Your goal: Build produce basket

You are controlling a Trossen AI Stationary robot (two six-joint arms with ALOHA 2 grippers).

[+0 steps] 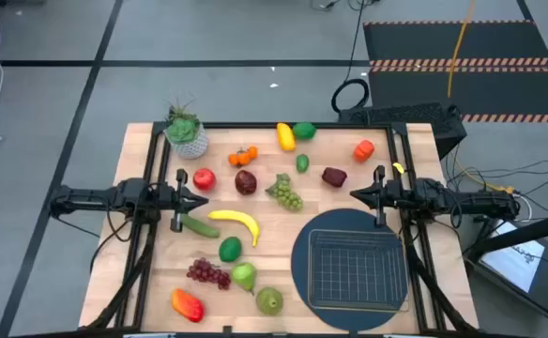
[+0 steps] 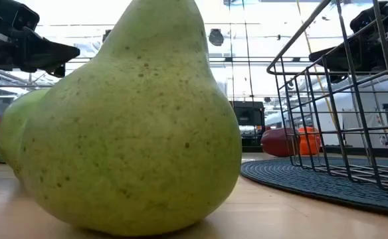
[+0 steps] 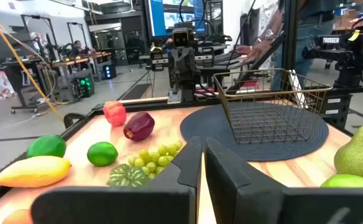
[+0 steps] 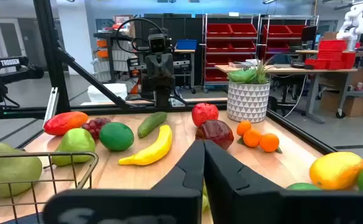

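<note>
The left gripper point(image 1: 202, 200) hovers at the tabletop's point(image 1: 143, 150) left edge, arm level, jaws pressed together and empty. Beside it lie the cucumber point(image 1: 199, 225) and one banana point(image 1: 235, 222); two green pears point(image 1: 256, 288) sit near the front, one filling the low view, which hides most other produce. Only the high view shows the whole spread: one red apple point(image 1: 204, 178), one purple grape bunch point(image 1: 208, 273), one green bunch point(image 1: 286, 193). The basket point(image 1: 357, 270) stands empty on the round mat point(image 1: 302, 253) at near right. The right gripper point(image 1: 358, 195) mirrors the left, jaws closed, empty.
</note>
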